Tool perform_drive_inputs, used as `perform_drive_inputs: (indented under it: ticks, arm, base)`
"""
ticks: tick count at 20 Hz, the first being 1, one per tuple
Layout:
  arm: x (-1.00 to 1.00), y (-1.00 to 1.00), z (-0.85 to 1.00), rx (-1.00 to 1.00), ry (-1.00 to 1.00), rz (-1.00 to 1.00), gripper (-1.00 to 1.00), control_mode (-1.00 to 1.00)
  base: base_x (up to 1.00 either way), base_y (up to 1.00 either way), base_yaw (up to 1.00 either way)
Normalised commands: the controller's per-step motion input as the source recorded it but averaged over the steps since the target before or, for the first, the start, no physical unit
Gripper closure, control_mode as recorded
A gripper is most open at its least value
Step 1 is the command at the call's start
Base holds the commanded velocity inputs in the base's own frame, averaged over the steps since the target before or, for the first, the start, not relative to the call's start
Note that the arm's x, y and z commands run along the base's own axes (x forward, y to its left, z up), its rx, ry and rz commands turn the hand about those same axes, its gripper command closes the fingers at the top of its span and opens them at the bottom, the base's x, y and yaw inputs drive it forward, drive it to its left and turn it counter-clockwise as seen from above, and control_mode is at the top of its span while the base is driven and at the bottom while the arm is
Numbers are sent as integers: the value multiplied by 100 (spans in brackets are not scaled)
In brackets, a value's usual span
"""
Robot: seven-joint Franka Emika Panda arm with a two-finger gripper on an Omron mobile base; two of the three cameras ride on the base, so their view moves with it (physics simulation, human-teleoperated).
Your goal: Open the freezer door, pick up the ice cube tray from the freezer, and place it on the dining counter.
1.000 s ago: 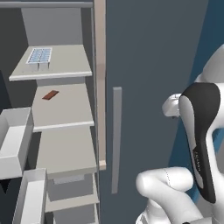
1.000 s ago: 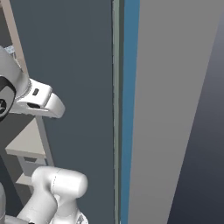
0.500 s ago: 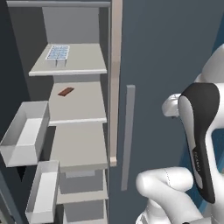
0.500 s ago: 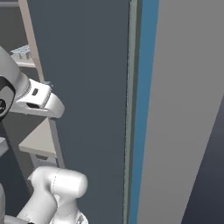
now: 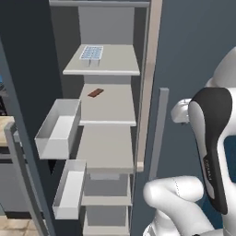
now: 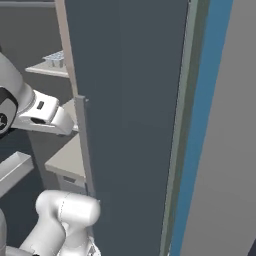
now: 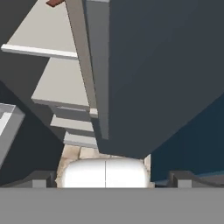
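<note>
Left base view shows the freezer (image 5: 107, 115) standing open through the middle of the frame, its pale shelves stacked one below another. The ice cube tray (image 5: 91, 53) sits on the top shelf, in the upper middle of the frame, toward the shelf's left half. One shelf down lies a small flat brown bar (image 5: 95, 92), well apart from the tray. The freezer door (image 5: 23, 152) is swung out along the left edge, with two white bins (image 5: 60, 129) hanging from its inner side at middle left and lower left. Right of the shelves stands the plain grey door (image 5: 193, 55) with its vertical bar handle (image 5: 157, 133), and my white arm fills the lower right.

In the right base view the tray (image 6: 55, 58) peeks in at upper left, behind the edge of that plain door (image 6: 130, 115).

In the hand view my pincer (image 7: 111, 179) has its two dark tips spread as wide as they go at the bottom corners, with nothing between them. Above them the plain door's lower corner (image 7: 144, 78) hangs, with shelf edges to the upper left.
</note>
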Motion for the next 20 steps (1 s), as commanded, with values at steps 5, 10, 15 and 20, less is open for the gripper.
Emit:
perform_drive_inputs:
  ticks: [5,10,15,20]
  arm:
    - [0,0,0,0,0,0,-100,100]
    - [0,0,0,0,0,0,-100,100]
    - [0,0,0,0,0,0,-100,100]
    - [0,0,0,0,0,0,-100,100]
  base:
    - [7,38,26]
    - [37,38,19]
    - [54,39,8]
    - [63,45,0]
